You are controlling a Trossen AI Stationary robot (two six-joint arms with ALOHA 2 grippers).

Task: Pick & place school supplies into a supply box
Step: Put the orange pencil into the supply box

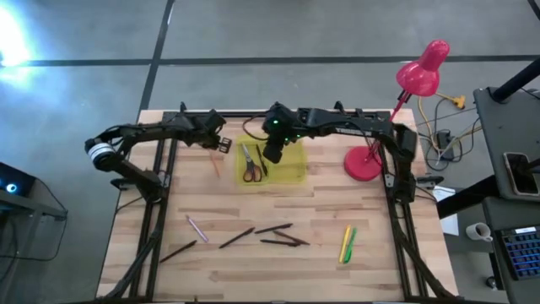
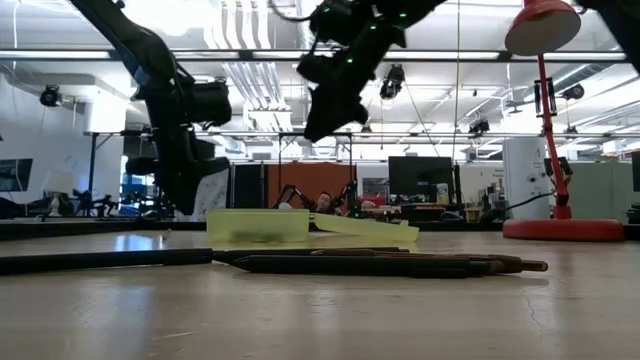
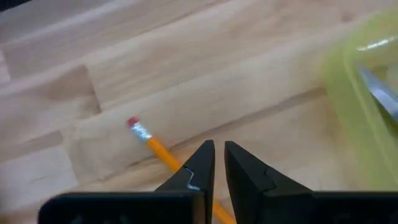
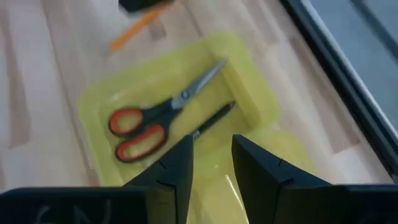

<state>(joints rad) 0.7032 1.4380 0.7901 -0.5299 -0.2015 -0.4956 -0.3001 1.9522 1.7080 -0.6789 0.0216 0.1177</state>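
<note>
Upper centre of the high view: the translucent yellow-green plastic supply box (image 1: 291,171) holds red-handled scissors (image 1: 251,165) and a thin dark pen (image 4: 211,119). Right gripper (image 4: 210,163) hovers above it, jaws parted, empty. Left gripper (image 3: 217,163), jaws narrowly apart, hangs over an orange pencil (image 3: 155,144). No legible writing.

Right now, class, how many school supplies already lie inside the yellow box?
2: the red-handled scissors and a dark pen beside them, both in the box. The right tool hovering over the box may hide more.
</note>
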